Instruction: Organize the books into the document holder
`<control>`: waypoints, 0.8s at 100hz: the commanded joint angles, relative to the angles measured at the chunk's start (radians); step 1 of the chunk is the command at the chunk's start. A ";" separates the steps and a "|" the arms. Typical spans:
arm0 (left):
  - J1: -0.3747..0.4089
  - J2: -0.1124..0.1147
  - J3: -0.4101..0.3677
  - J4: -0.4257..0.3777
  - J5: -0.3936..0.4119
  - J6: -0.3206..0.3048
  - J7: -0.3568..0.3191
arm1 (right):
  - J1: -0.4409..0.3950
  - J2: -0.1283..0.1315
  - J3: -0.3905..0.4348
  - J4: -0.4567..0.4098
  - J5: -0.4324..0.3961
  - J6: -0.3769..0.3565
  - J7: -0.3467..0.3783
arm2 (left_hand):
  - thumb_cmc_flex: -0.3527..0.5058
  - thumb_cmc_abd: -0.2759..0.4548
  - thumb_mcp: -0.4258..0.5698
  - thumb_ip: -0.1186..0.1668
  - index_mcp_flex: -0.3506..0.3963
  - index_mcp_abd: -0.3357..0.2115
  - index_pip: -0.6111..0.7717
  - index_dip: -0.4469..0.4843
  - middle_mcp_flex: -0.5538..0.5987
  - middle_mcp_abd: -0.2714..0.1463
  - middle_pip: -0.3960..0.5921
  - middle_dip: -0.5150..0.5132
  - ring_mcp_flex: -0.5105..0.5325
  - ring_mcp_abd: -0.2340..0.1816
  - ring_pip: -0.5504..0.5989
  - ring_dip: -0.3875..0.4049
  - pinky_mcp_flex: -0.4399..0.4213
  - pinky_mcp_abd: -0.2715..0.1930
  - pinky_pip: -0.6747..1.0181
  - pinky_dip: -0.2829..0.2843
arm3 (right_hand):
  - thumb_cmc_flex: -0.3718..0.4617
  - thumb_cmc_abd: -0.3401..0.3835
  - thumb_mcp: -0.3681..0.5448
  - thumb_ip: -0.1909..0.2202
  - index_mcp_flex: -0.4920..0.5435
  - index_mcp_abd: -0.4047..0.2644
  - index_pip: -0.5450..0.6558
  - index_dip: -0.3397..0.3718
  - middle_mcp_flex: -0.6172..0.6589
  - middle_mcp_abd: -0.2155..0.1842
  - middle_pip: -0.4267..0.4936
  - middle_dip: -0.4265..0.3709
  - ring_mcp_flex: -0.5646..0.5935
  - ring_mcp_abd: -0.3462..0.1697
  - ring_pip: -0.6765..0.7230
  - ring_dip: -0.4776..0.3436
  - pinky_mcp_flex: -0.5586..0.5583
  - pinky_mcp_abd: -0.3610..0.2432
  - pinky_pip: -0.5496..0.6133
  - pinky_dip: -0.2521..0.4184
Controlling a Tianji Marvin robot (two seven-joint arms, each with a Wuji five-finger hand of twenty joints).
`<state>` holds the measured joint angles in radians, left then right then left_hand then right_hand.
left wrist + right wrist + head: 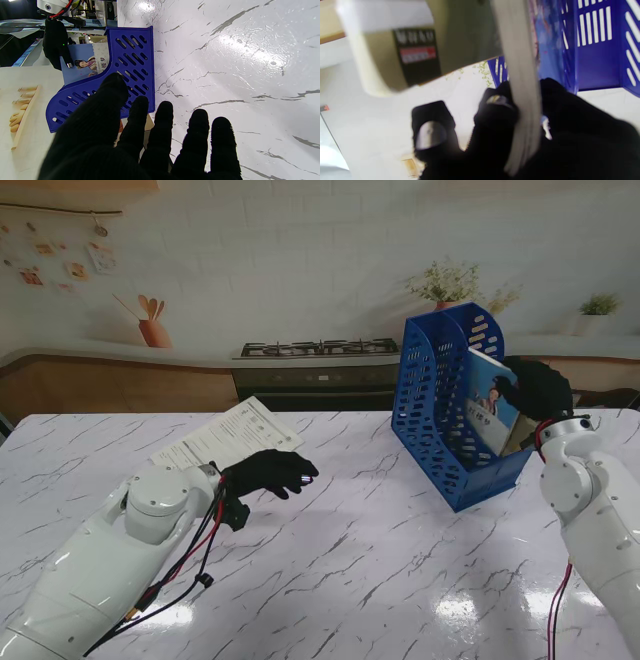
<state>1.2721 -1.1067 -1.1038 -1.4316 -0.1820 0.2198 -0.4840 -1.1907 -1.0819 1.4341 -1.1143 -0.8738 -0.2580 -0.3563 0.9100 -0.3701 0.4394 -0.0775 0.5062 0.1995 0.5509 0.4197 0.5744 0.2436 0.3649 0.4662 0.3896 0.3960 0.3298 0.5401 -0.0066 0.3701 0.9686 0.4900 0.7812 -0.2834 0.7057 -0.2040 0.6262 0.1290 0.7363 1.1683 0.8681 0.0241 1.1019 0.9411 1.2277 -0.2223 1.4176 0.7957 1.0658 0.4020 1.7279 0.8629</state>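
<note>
A blue perforated document holder [440, 415] stands on the marble table at the right, also seen in the left wrist view [130, 62]. A blue-covered book [492, 410] with a picture of a figure leans inside it, partly sticking out of the open side. My right hand [538, 392] in a black glove is shut on that book's outer edge; the right wrist view shows the page edge [520, 75] pinched between thumb and fingers [500, 110]. My left hand [270, 473] hovers over the table left of the holder, fingers apart, holding nothing.
A white printed booklet [228, 435] lies flat on the table beyond my left hand. A counter with a stove [315, 350] and potted plants [445, 285] runs behind the table. The marble top [380, 560] stretches between both arms.
</note>
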 commanded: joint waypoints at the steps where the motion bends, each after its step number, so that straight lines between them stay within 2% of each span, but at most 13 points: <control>1: 0.002 -0.003 0.002 -0.002 -0.002 -0.020 -0.011 | -0.027 -0.010 -0.009 -0.012 0.000 0.010 0.007 | 0.002 0.005 0.011 0.030 0.014 -0.027 0.011 0.017 0.021 -0.027 0.021 0.012 0.022 -0.017 0.021 0.014 -0.009 -0.017 -0.016 -0.006 | 0.214 0.129 0.178 0.044 0.043 -0.421 0.421 -0.008 -0.023 -0.106 -0.054 -0.043 -0.042 -0.043 -0.040 0.000 -0.013 -0.291 0.084 0.009; 18: 0.006 -0.002 -0.002 -0.004 0.001 -0.020 -0.011 | -0.045 -0.011 -0.010 -0.034 -0.002 0.035 0.010 | 0.002 0.006 0.010 0.030 0.013 -0.027 0.011 0.017 0.023 -0.029 0.021 0.012 0.023 -0.017 0.022 0.015 -0.008 -0.017 -0.015 -0.006 | 0.180 0.067 0.208 0.041 0.055 -0.381 0.283 -0.116 -0.013 -0.088 -0.162 -0.128 -0.102 -0.008 -0.118 -0.026 -0.069 -0.299 0.117 -0.007; 25: 0.007 -0.002 -0.003 -0.005 0.000 -0.019 -0.011 | -0.046 -0.011 -0.012 -0.037 -0.003 0.043 0.012 | 0.003 0.007 0.010 0.030 0.015 -0.027 0.011 0.017 0.024 -0.029 0.022 0.012 0.024 -0.017 0.023 0.015 -0.008 -0.017 -0.015 -0.006 | 0.158 0.027 0.229 0.026 0.054 -0.367 0.229 -0.177 -0.016 -0.080 -0.214 -0.156 -0.133 0.012 -0.165 -0.040 -0.100 -0.290 0.109 -0.013; 33: 0.007 -0.002 -0.003 -0.005 -0.001 -0.019 -0.011 | -0.052 -0.009 -0.011 -0.045 -0.011 0.050 0.017 | 0.004 0.007 0.011 0.030 0.015 -0.027 0.012 0.017 0.023 -0.029 0.022 0.012 0.024 -0.018 0.023 0.015 -0.008 -0.016 -0.015 -0.006 | 0.116 -0.040 0.259 0.009 0.031 -0.363 0.188 -0.243 -0.025 -0.072 -0.276 -0.176 -0.183 0.048 -0.273 -0.075 -0.173 -0.240 0.054 -0.013; 41: 0.007 -0.002 -0.003 -0.006 -0.002 -0.018 -0.012 | -0.063 -0.007 -0.006 -0.058 -0.020 0.065 0.024 | 0.004 0.007 0.011 0.031 0.014 -0.027 0.011 0.016 0.022 -0.029 0.022 0.012 0.023 -0.018 0.023 0.015 -0.008 -0.016 -0.015 -0.006 | 0.087 -0.074 0.271 0.006 0.011 -0.359 0.168 -0.279 -0.035 -0.066 -0.320 -0.184 -0.216 0.068 -0.334 -0.092 -0.209 -0.218 0.027 -0.008; 46: 0.007 -0.002 -0.004 -0.007 -0.001 -0.019 -0.011 | -0.069 -0.007 -0.003 -0.066 -0.022 0.072 0.029 | 0.004 0.006 0.011 0.030 0.014 -0.027 0.011 0.016 0.021 -0.029 0.021 0.012 0.023 -0.019 0.023 0.015 -0.008 -0.016 -0.015 -0.006 | 0.057 -0.094 0.274 0.008 -0.005 -0.356 0.161 -0.313 -0.038 -0.058 -0.358 -0.189 -0.240 0.090 -0.406 -0.117 -0.256 -0.185 -0.021 -0.005; 68: 0.006 -0.001 -0.004 -0.005 -0.001 -0.025 -0.014 | -0.085 -0.005 0.008 -0.084 -0.022 0.081 0.049 | 0.004 0.005 0.010 0.030 0.013 -0.033 0.005 0.012 0.016 -0.039 0.015 0.008 0.019 -0.018 0.018 0.012 -0.012 -0.021 -0.020 -0.008 | 0.008 -0.112 0.171 -0.003 -0.092 -0.318 0.133 -0.456 -0.102 -0.042 -0.468 -0.246 -0.324 0.154 -0.665 -0.224 -0.423 -0.073 -0.215 -0.026; 76: 0.006 -0.001 -0.004 -0.004 -0.002 -0.024 -0.015 | -0.090 -0.005 0.011 -0.096 -0.022 0.092 0.057 | 0.002 0.005 0.010 0.030 0.013 -0.035 0.003 0.010 0.012 -0.040 0.010 0.005 0.016 -0.021 0.016 0.011 -0.014 -0.022 -0.022 -0.009 | -0.061 -0.134 0.105 -0.006 -0.120 -0.293 0.111 -0.502 -0.144 -0.041 -0.484 -0.295 -0.355 0.174 -0.754 -0.257 -0.465 -0.045 -0.265 -0.034; 80: 0.007 -0.001 -0.005 -0.005 -0.002 -0.023 -0.016 | -0.094 -0.006 0.014 -0.104 -0.022 0.098 0.062 | 0.003 0.005 0.010 0.030 0.013 -0.035 0.001 0.009 0.010 -0.040 0.007 0.003 0.015 -0.022 0.015 0.011 -0.015 -0.023 -0.023 -0.010 | -0.085 -0.126 0.065 -0.002 -0.122 -0.282 0.104 -0.524 -0.162 -0.043 -0.483 -0.361 -0.366 0.180 -0.798 -0.268 -0.485 -0.034 -0.291 -0.041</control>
<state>1.2766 -1.1058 -1.1094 -1.4345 -0.1803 0.2185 -0.4871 -1.2697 -1.0812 1.4491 -1.2015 -0.8956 -0.1707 -0.3032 0.9102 -0.3701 0.4394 -0.0775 0.5077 0.1995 0.5516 0.4197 0.5744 0.2394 0.3652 0.4665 0.3896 0.3960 0.3298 0.5401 -0.0072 0.3697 0.9686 0.4900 0.7004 -0.3957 0.7906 -0.2132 0.5485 -0.0233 0.8440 0.6840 0.7503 0.0012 0.6265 0.6413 0.8999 -0.0636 0.6732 0.5533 0.6183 0.4182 1.5228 0.8532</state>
